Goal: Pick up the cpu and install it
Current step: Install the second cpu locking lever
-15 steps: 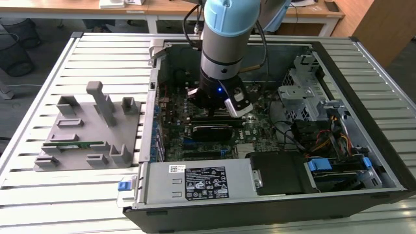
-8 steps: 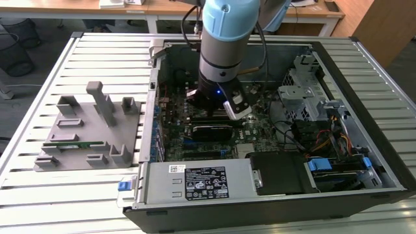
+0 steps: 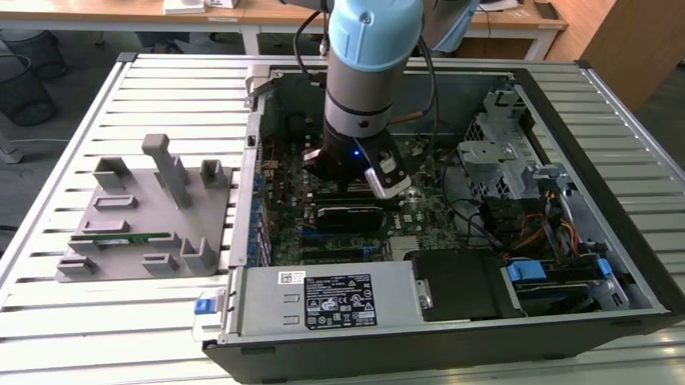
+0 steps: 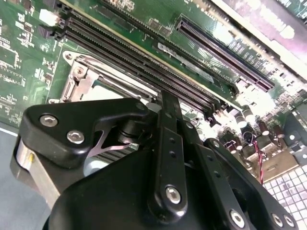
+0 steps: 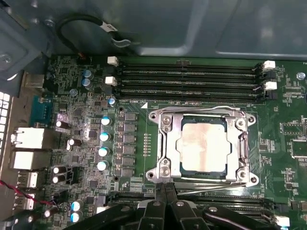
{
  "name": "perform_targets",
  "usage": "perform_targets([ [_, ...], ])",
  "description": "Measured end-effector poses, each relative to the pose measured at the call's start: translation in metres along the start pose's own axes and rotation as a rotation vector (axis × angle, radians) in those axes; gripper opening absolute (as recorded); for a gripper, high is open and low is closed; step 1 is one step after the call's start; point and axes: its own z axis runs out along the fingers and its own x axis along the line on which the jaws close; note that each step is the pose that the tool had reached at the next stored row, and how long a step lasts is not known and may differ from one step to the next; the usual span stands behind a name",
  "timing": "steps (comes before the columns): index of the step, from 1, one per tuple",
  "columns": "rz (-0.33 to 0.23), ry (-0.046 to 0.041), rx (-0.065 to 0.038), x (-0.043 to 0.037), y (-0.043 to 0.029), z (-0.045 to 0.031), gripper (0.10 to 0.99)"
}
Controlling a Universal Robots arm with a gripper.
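One cpu [image 5: 202, 147] sits in its motherboard socket [image 5: 165, 143], and my hand [image 5: 165, 203] hovers just beside it, closed and empty.

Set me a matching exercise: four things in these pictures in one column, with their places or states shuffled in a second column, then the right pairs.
Things
1. square silver-grey cpu
2. black robot gripper
3. long narrow green memory stick
4. grey moulded parts tray

Places or states
A. lying on the grey tray
B. seated inside the metal socket frame on the green motherboard
C. on the slatted table, at the exterior view's left of the computer case
D. just beside the socket's edge

Pairs: 1-B, 2-D, 3-A, 4-C
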Motion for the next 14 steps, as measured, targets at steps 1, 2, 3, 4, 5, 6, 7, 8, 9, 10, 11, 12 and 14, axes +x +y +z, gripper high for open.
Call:
perform_targets([
  [1,0.000,-0.0001,-0.003,0.0000,0.0000,0.0005,0.106],
  [2,0.000,-0.0001,-0.006,-0.0001,-0.0002,0.0011,0.106],
  [3,0.000,-0.0002,-0.012,-0.0001,-0.0003,0.0017,0.106],
  [4,-0.001,-0.0004,-0.018,-0.0001,-0.0004,0.0022,0.106],
  [5,-0.001,-0.0005,-0.025,0.0000,-0.0005,0.0024,0.106],
  [6,-0.001,-0.0007,-0.030,0.0001,-0.0006,0.0028,0.106],
  [7,-0.001,-0.0008,-0.034,0.0002,-0.0011,0.0031,0.106],
  [8,-0.001,-0.0008,-0.035,0.0004,-0.0018,0.0033,0.106],
  [9,-0.001,-0.0009,-0.036,0.0005,-0.0025,0.0034,0.106],
  [10,-0.001,-0.0009,-0.037,0.0006,-0.0032,0.0034,0.106],
  [11,-0.001,-0.0009,-0.037,0.0007,-0.0043,0.0032,0.106],
  [12,-0.001,-0.0009,-0.038,0.0009,-0.0054,0.0030,0.106],
  [14,-0.002,-0.0008,-0.039,0.0011,-0.0073,0.0026,0.106],
])
